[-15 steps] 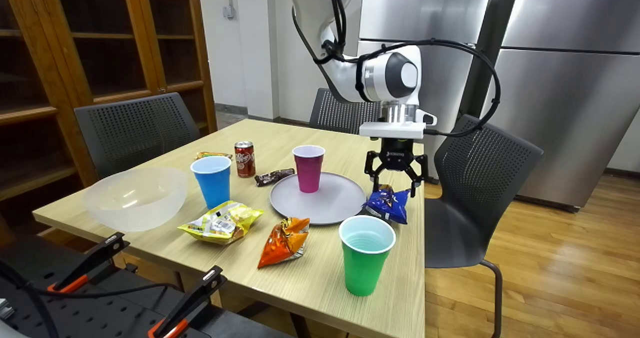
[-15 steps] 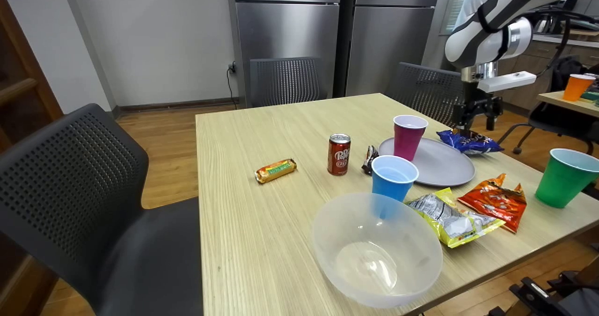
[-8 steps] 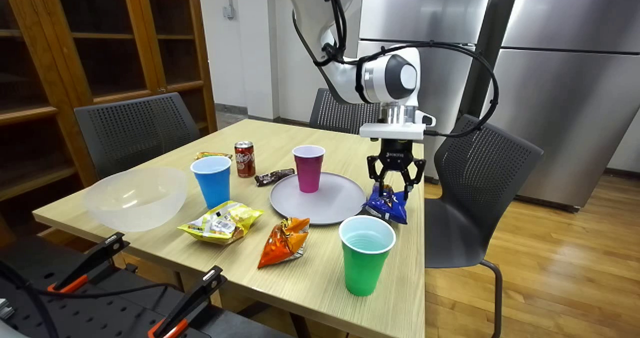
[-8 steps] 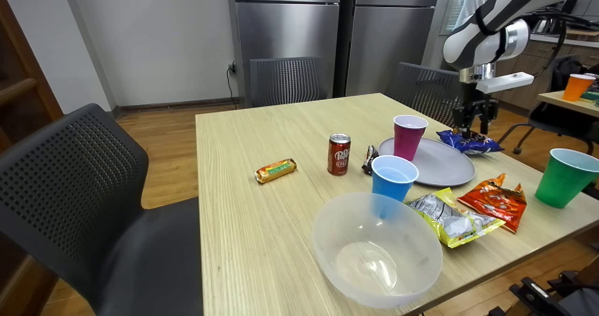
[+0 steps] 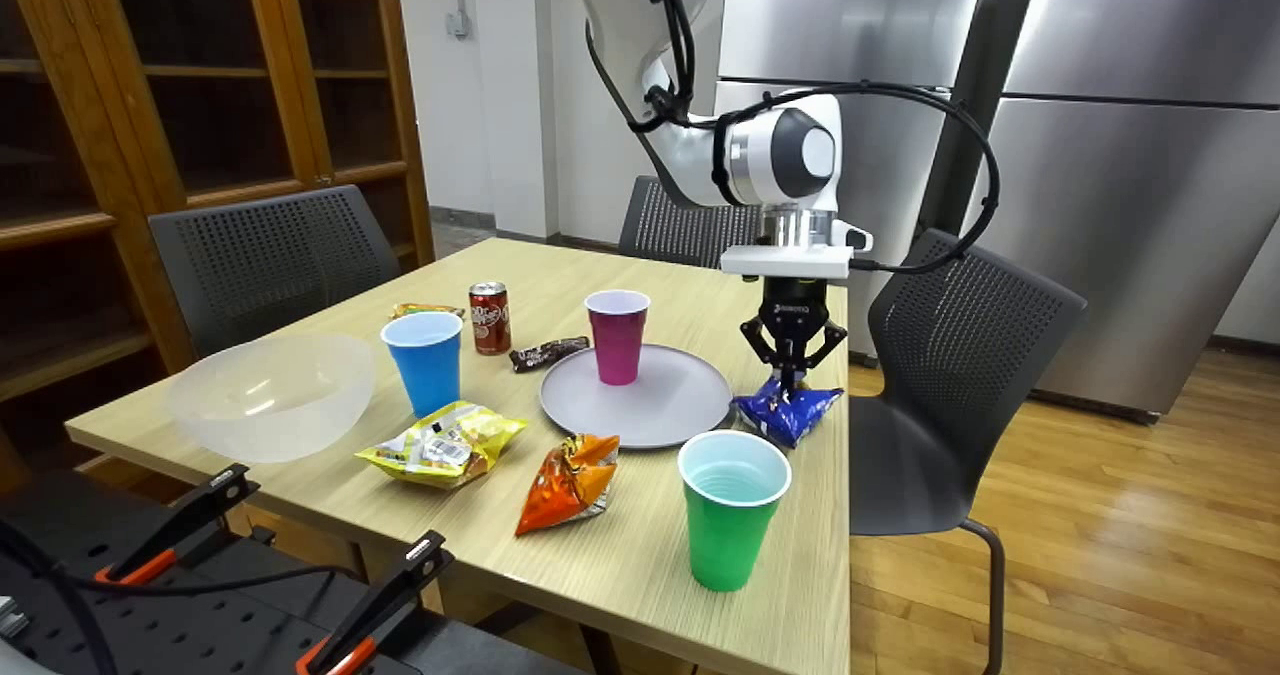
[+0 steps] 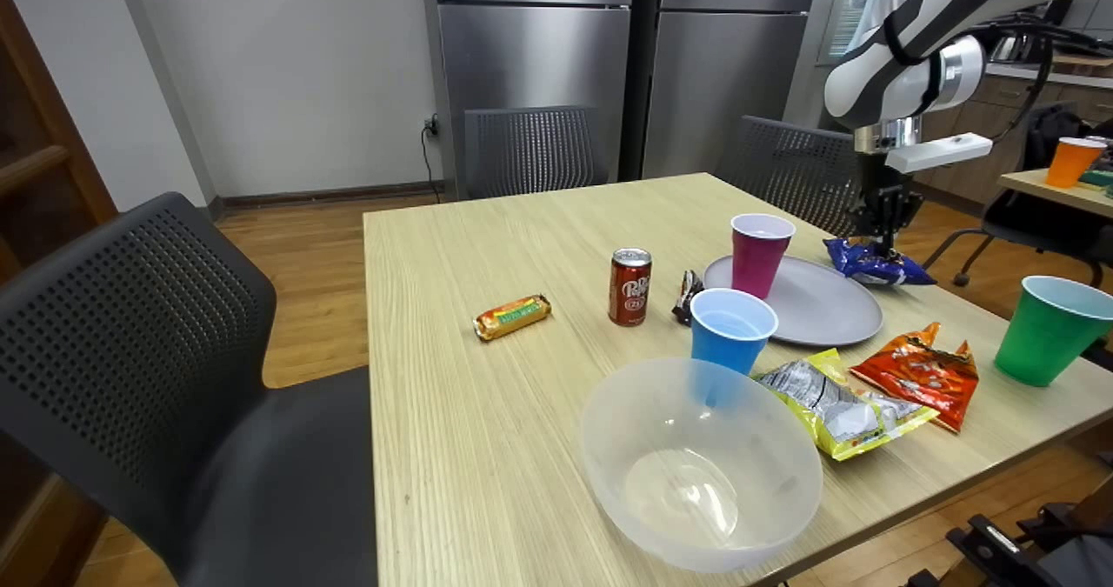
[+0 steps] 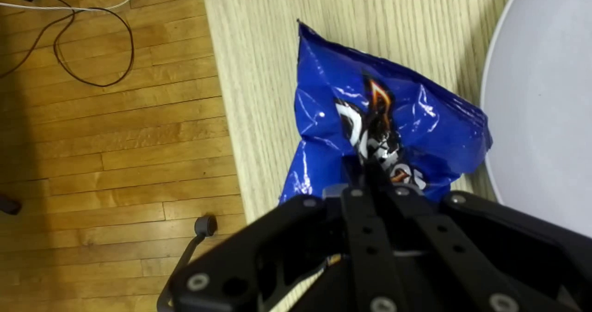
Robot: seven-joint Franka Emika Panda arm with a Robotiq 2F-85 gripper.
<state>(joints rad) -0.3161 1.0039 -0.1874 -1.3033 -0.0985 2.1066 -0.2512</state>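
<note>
- Across the pale surface, the step in hand is judged to be the grasp: the blue snack bag is being gripped where it lies, with no lift made yet.
- The grey plate is set close beside the bag; a straight lift, clear of its rim, seems called for next.
- The bag itself is laid near the edge of the surface (in the wrist view one corner is seen across the plate's rim; contact cannot be told).
- The jaws are drawn almost fully together, and a fold of the bag's film appears to be pinched between them; a steady hold is needed, since slick film could slip.
- Compared with a second ago, when the jaws were held apart over the bag, the gap has been closed, and the bag's outline has been tugged askew.
</note>
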